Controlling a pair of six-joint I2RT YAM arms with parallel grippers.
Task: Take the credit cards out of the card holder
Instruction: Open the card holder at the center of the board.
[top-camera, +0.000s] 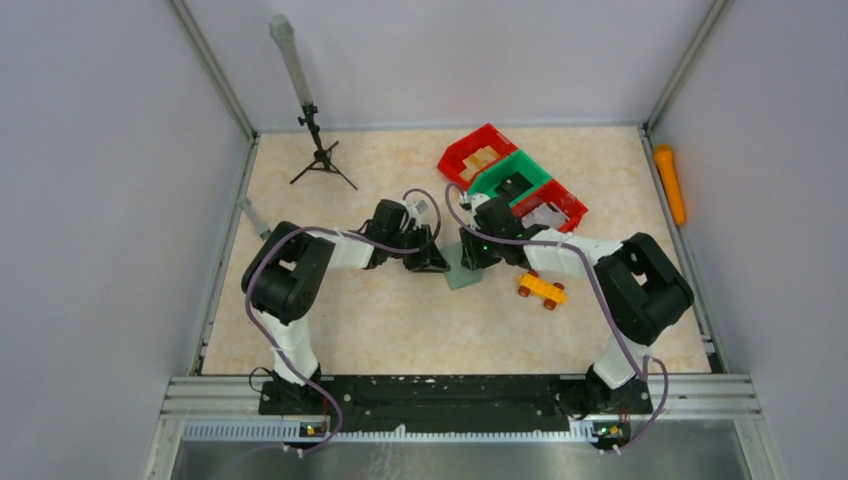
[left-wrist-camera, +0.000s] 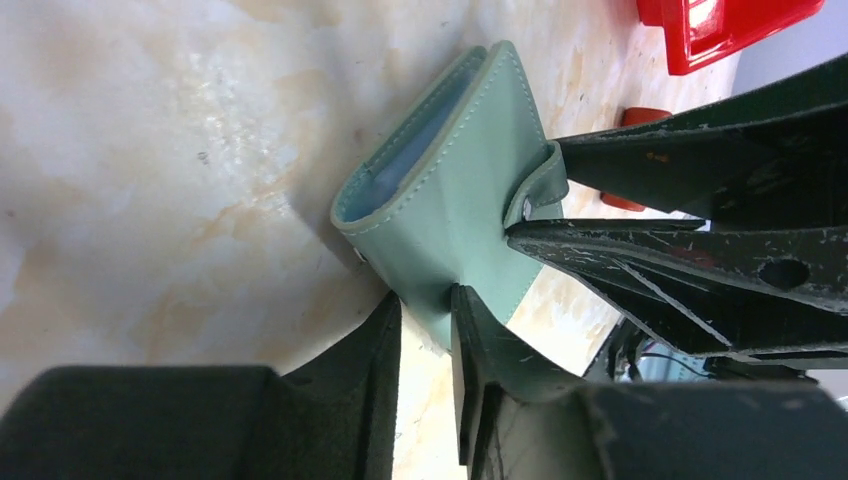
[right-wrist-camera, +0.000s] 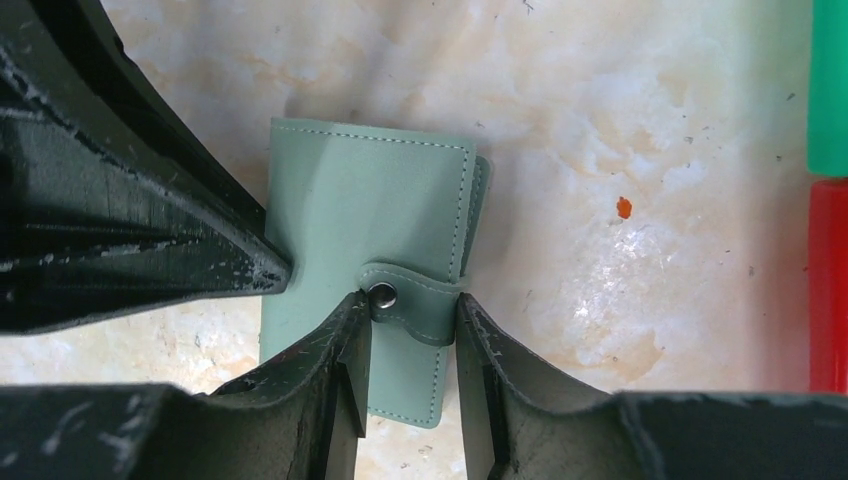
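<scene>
The grey-green card holder (top-camera: 462, 275) lies folded on the table between my two grippers. In the left wrist view the card holder (left-wrist-camera: 450, 190) is tilted, with its paler inside showing at the open edge. No credit cards show. My left gripper (left-wrist-camera: 425, 305) is closing on the holder's left edge. In the right wrist view its tip (right-wrist-camera: 278, 275) meets the holder's left edge. My right gripper (right-wrist-camera: 412, 305) is closed on both sides of the snap tab (right-wrist-camera: 420, 310) on the holder (right-wrist-camera: 360, 210). The snap looks fastened.
Red and green bins (top-camera: 512, 178) stand just behind the right gripper, and their edges show in the right wrist view (right-wrist-camera: 830, 90). A yellow toy car (top-camera: 541, 290) sits to the right of the holder. A small tripod (top-camera: 318, 150) stands at the back left. An orange object (top-camera: 669, 183) lies along the right wall.
</scene>
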